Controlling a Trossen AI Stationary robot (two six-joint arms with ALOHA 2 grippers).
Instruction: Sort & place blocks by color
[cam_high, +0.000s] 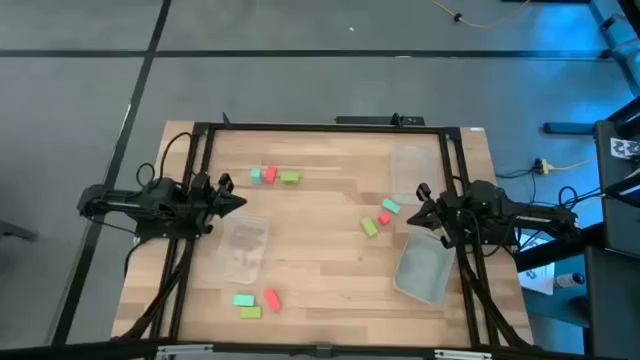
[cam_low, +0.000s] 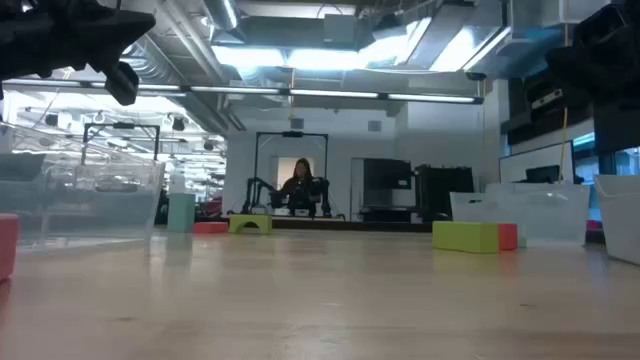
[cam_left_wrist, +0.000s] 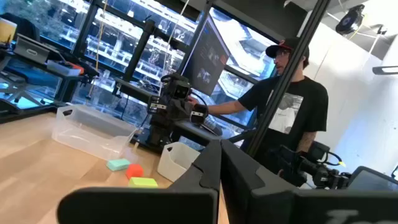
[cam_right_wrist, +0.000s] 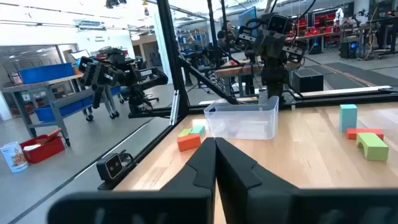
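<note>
Small blocks lie on the wooden table in three clusters. At the far left are a teal block (cam_high: 259, 175), a red one (cam_high: 270, 176) and a lime one (cam_high: 290, 178). Right of centre lie teal (cam_high: 390, 206), red (cam_high: 384, 217) and lime (cam_high: 369, 228) blocks. Near the front edge lie teal (cam_high: 243, 299), lime (cam_high: 249, 312) and red (cam_high: 272, 299) blocks. My left gripper (cam_high: 240, 202) (cam_left_wrist: 217, 163) is shut at the table's left side, pointing right, with nothing in it. My right gripper (cam_high: 408, 214) (cam_right_wrist: 216, 155) is shut at the right side, pointing left, close to the right-hand cluster, and holds nothing.
Three plastic tubs stand on the table: one left of centre (cam_high: 245, 247), one at the far right (cam_high: 407, 168), one at the near right (cam_high: 423, 268). A black frame (cam_high: 320, 127) runs around the table. A person (cam_left_wrist: 292, 102) stands beyond the table's right side.
</note>
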